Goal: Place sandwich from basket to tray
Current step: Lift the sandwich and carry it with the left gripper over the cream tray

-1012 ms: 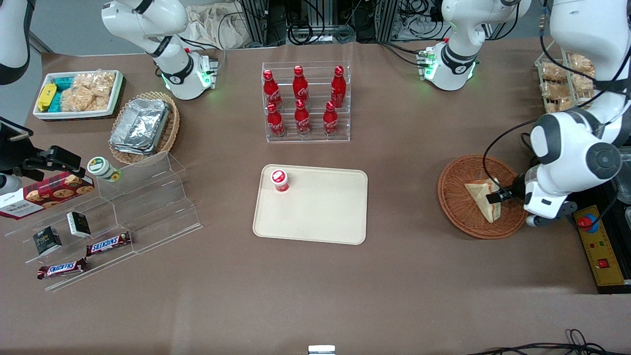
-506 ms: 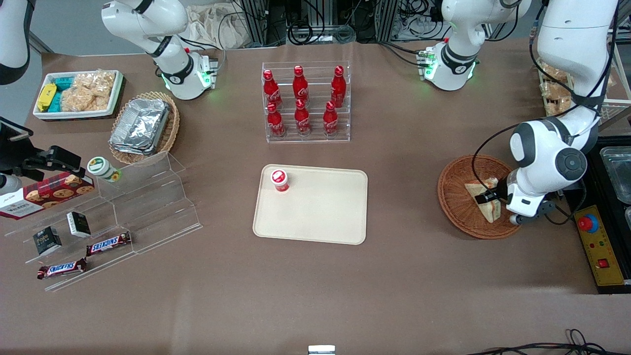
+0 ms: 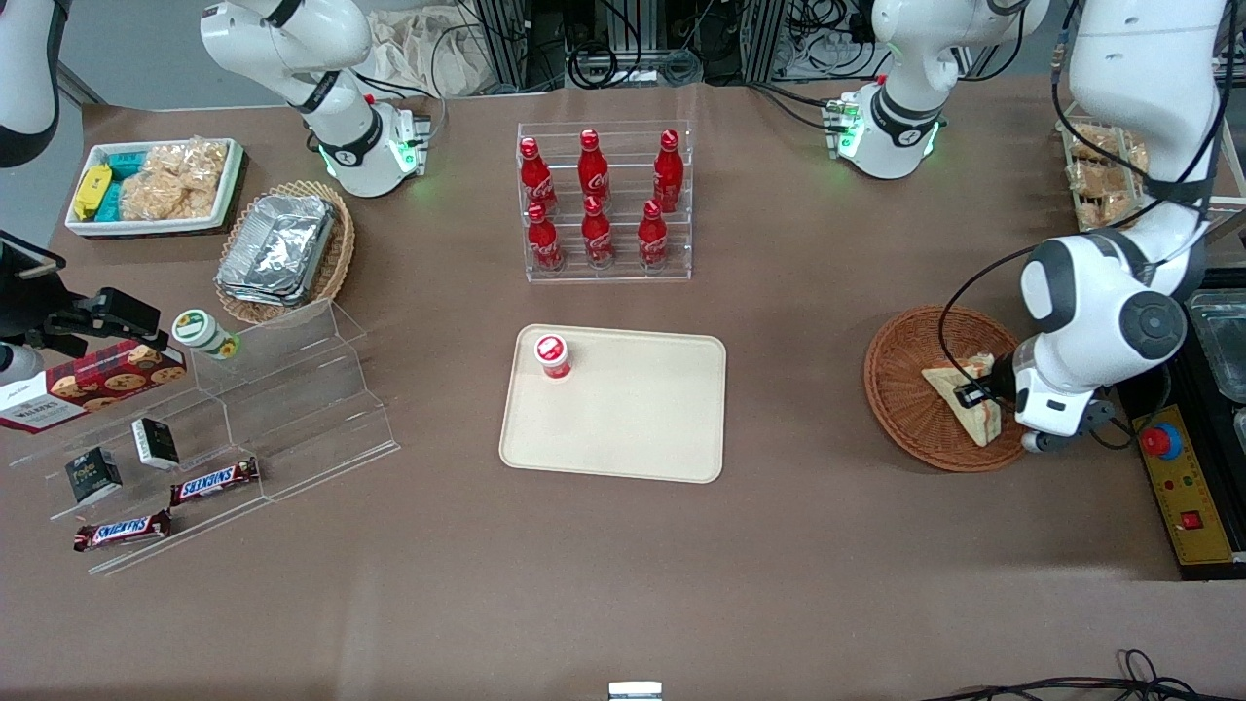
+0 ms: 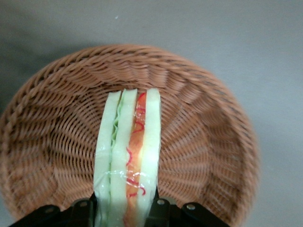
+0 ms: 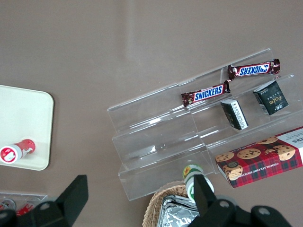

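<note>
The sandwich is a wrapped pale wedge with red and green filling, lying in the round reddish-brown basket toward the working arm's end of the table. My left gripper reaches into the basket and is shut on the sandwich. In the left wrist view the sandwich stands on edge between the two black fingers, with the woven basket under it. The cream tray sits at mid table, well apart from the basket.
A small red-capped bottle stands on the tray's corner. A clear rack of red cola bottles stands farther from the camera than the tray. A yellow box with a red button lies beside the basket.
The arm has come down a little over the basket. The sandwich has shifted slightly with the gripper, a little nearer the camera.
</note>
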Controlling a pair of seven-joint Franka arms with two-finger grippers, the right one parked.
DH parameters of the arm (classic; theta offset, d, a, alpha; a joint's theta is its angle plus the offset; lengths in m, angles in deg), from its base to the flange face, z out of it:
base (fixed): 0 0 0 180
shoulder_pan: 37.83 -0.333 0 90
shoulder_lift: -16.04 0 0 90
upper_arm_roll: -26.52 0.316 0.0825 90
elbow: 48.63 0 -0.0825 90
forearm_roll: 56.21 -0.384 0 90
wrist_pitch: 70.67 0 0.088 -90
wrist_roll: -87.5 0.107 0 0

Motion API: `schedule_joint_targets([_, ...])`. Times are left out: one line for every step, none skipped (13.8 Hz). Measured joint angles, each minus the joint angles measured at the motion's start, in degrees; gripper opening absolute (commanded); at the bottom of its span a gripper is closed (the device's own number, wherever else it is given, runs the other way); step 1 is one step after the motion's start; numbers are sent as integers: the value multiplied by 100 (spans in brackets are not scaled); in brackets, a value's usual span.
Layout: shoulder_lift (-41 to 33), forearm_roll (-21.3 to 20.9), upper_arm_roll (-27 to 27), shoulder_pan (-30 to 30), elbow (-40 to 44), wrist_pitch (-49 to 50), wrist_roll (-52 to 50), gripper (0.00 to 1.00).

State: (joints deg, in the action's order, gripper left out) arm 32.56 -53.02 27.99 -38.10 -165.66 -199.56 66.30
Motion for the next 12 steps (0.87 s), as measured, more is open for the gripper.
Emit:
schedule_joint_targets([-169,0,-66,46,332,553,-1,39])
schedule_joint_targets([-352,1,-174,87,681,1118,-4,39])
schedule_joint_targets([-526,0,-361,111,1033,1642,-6,39])
schedule_joint_targets([-644,1,-601,124,1328,2029,-42,39])
schedule_joint_targets([-713,2,-895,141,1595,2318,-172,39])
schedule_joint_targets([-731,2,-1208,157,1798,2462,-351,39])
schedule_joint_targets([-722,1,-1522,172,1928,2502,-523,39])
schedule_joint_targets([-691,-1,-1833,191,2013,2502,-667,39])
schedule_joint_targets([-628,-17,-2108,235,2067,2498,-790,39])
schedule_joint_targets([-525,-92,-2320,350,2110,2478,-948,39])
schedule_joint_targets([-376,-238,-2433,558,2135,2395,-1142,40])
schedule_joint_targets([-182,-392,-2469,830,2141,2201,-1352,40])
